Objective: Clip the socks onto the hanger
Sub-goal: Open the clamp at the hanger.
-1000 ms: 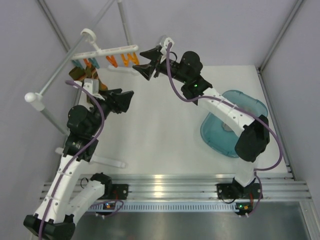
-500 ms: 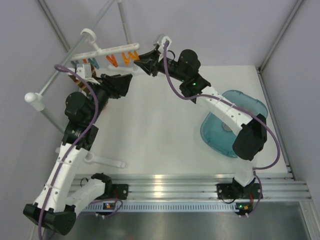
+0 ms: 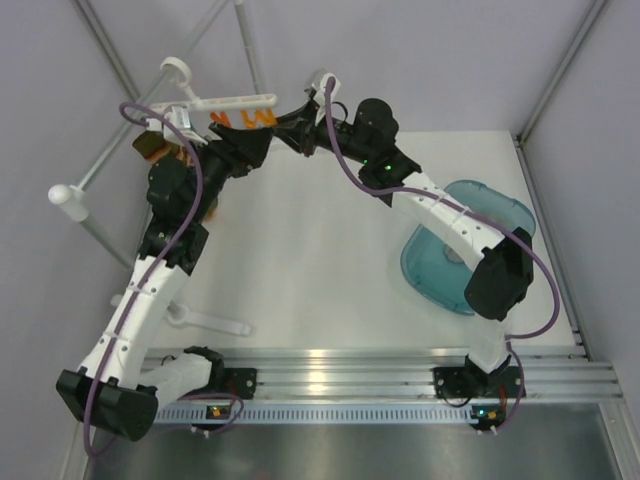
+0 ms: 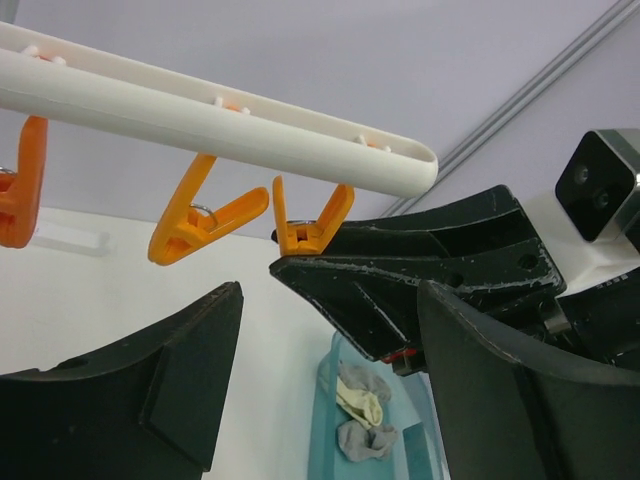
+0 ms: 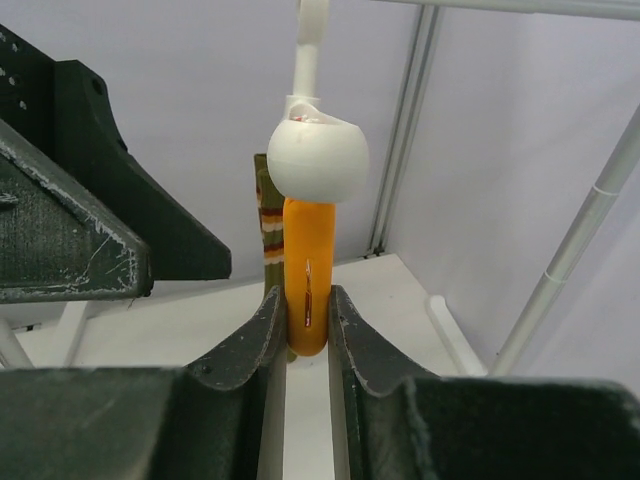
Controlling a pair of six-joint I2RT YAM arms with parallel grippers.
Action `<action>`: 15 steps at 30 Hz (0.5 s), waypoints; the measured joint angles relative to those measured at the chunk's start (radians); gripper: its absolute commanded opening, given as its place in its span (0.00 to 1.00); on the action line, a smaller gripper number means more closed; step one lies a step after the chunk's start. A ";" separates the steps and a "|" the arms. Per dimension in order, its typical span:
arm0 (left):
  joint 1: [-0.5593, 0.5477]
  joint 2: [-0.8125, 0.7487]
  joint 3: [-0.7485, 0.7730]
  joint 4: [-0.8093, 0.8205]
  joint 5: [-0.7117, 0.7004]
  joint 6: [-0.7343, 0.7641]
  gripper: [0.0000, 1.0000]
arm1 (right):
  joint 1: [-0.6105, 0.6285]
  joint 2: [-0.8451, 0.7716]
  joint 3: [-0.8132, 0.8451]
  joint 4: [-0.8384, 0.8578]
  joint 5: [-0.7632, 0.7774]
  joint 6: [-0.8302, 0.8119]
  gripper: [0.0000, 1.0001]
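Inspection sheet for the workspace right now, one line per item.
Surface: white table, no spills seen.
Job's things: hanger hooked on the stand pole; two socks lying in the basin; striped fabric hangs behind the clip.
Clutter: white bar lying by the left arm.
Grippers: right gripper pinches the end clip; left gripper open, empty, beside it.
Cables: purple cables loop along both arms, no snag seen.
Surroundings: pole's ball end, grey walls.
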State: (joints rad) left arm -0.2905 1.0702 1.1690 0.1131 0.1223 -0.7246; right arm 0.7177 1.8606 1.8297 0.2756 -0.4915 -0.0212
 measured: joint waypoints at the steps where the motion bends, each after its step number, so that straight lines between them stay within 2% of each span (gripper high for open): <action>1: 0.000 0.006 0.003 0.003 0.002 -0.012 0.76 | 0.000 0.000 0.000 -0.006 -0.002 0.001 0.00; 9: 0.000 0.043 0.010 0.061 0.011 -0.051 0.75 | 0.000 -0.001 0.000 -0.043 -0.014 0.036 0.00; 15: 0.000 0.081 0.025 0.097 0.000 -0.027 0.67 | 0.000 -0.003 -0.001 -0.048 -0.031 0.049 0.00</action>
State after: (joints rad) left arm -0.2905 1.1511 1.1938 0.2096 0.1223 -0.7513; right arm 0.7177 1.8572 1.8286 0.2276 -0.5228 0.0277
